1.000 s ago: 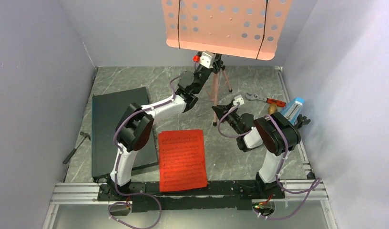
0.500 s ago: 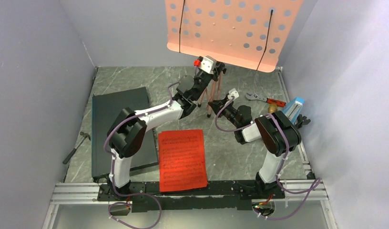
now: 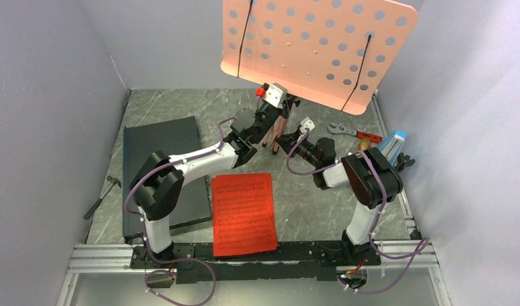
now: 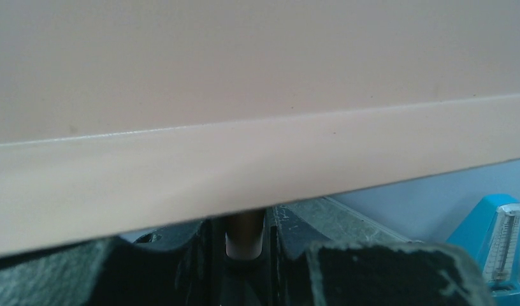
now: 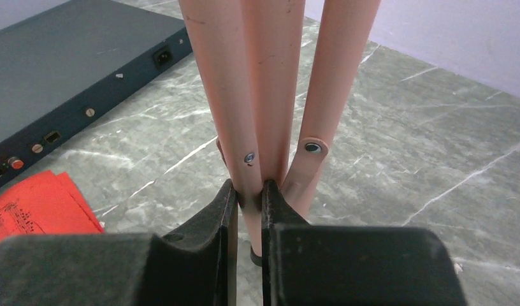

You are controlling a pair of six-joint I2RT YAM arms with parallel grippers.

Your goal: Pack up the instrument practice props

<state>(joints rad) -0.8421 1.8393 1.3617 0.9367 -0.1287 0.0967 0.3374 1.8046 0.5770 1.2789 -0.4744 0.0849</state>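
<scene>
Grey marbled tabletop (image 3: 308,210), boxed in by pale lavender walls, fills the overhead view. From its upper middle rises the pink tripod music stand with perforated desk (image 3: 315,44), leaning, the desk's lower edge slanting down toward the right of the frame. The left gripper (image 3: 281,105) sits just under that edge, its fingers clamped on either side of the stand's pale post (image 4: 243,234). Lower down, the right gripper (image 5: 249,213) pinches one of the three pink legs (image 5: 222,76), which are gathered close together. A red sheet-music page (image 3: 243,213) lies flat at lower centre, just beside a large dark flat slab (image 3: 158,159) on the left. At the right edge stand a small blue metronome (image 3: 392,144) and a gold microphone (image 3: 364,146), half hidden by the arm, with a red-handled wrench (image 3: 356,132) just above them.
</scene>
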